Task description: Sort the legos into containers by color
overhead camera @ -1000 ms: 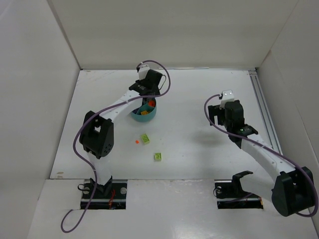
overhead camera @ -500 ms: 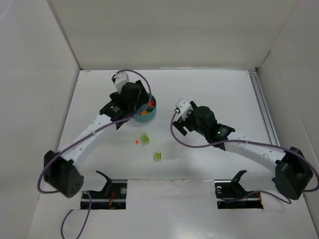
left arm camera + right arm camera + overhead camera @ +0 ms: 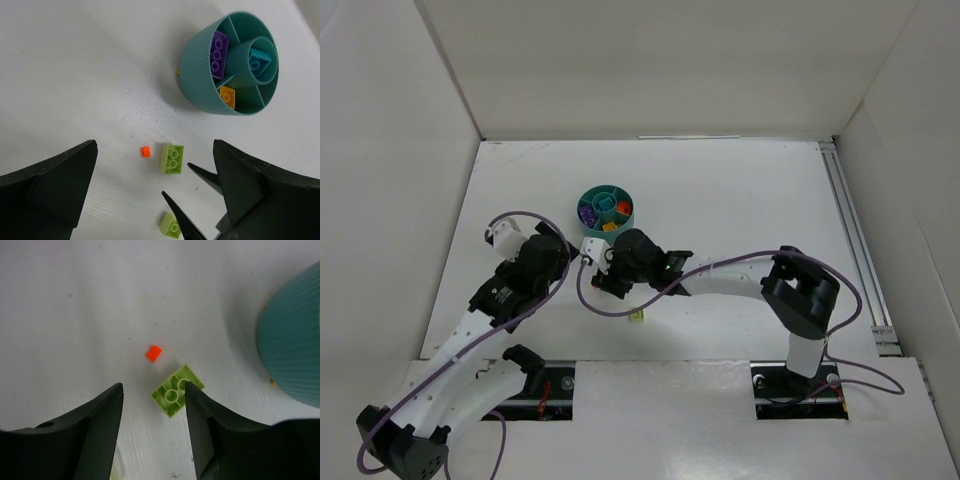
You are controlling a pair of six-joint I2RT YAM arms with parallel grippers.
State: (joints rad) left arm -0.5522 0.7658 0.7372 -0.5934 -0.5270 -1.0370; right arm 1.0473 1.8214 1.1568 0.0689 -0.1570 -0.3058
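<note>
Teal dish (image 3: 606,207) is sitting upper centre of the top view, holding a purple brick (image 3: 218,54) and an orange brick (image 3: 227,96) in wedges and a teal brick (image 3: 258,62) in the middle well. One lime brick (image 3: 177,390) and a tiny orange-red piece (image 3: 153,353) are lying on the table just below the dish, a second lime brick (image 3: 637,316) lower. Right gripper (image 3: 154,387) is hanging over the first lime brick, jaws apart, not clamping it. Left gripper (image 3: 155,145) is gaping wide, holding nothing. Versus a second ago: left arm is pulling back to lower left, uncovering the dish; right arm is swinging in from the right.
</note>
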